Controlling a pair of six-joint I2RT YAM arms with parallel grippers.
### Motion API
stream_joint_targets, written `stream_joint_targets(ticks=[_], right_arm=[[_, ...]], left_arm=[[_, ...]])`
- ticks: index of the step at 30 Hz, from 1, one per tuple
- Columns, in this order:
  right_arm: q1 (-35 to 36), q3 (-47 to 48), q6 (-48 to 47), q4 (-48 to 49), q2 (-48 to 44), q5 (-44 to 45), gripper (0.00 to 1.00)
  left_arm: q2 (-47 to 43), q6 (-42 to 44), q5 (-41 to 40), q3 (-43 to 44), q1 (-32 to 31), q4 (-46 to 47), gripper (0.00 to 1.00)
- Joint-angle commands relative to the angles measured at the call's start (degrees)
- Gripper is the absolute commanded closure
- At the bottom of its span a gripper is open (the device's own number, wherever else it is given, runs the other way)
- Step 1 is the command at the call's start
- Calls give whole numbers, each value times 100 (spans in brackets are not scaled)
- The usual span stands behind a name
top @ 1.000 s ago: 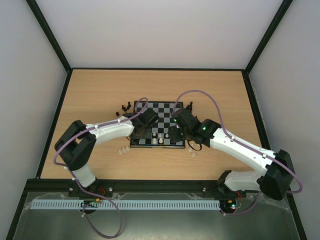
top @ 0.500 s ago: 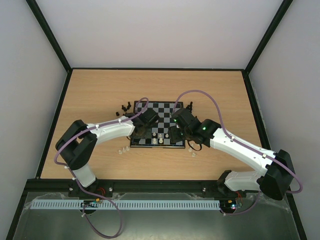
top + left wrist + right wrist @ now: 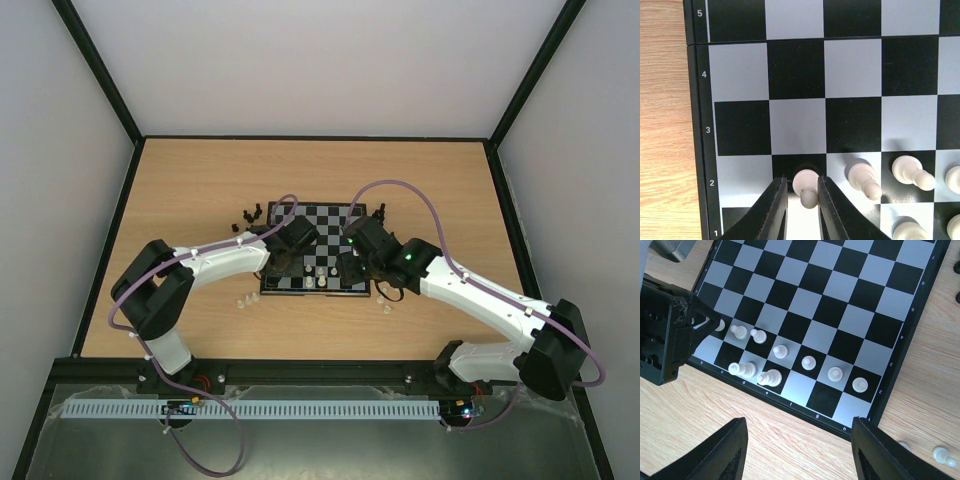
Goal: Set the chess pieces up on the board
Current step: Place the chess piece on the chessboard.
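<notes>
Pale chess pawn (image 3: 805,186) sits near-left on black-and-grey checked board (image 3: 855,70), left pincer (image 3: 801,181) hugging it, can't tell if clamped. Right pincer (image 3: 799,422) apart, empty. Skewed retreat could topple it into neighbouring pawn (image 3: 863,179).

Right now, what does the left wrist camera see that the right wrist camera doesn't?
Only the left wrist view shows both fingers of the left gripper sitting either side of one white pawn on a black square; whether they pinch it is unclear. Only the right wrist view shows the open right gripper, three more pawns further along the row, and spare white pieces on the table off the board. Both show the board and the two taller white pieces in its nearest row.
</notes>
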Motion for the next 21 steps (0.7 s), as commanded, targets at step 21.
stream_joint_targets(ticks=[21], right_arm=[[47, -60, -35, -107, 54, 15, 42]], left_arm=[[-59, -50, -81, -94, -34, -122, 86]])
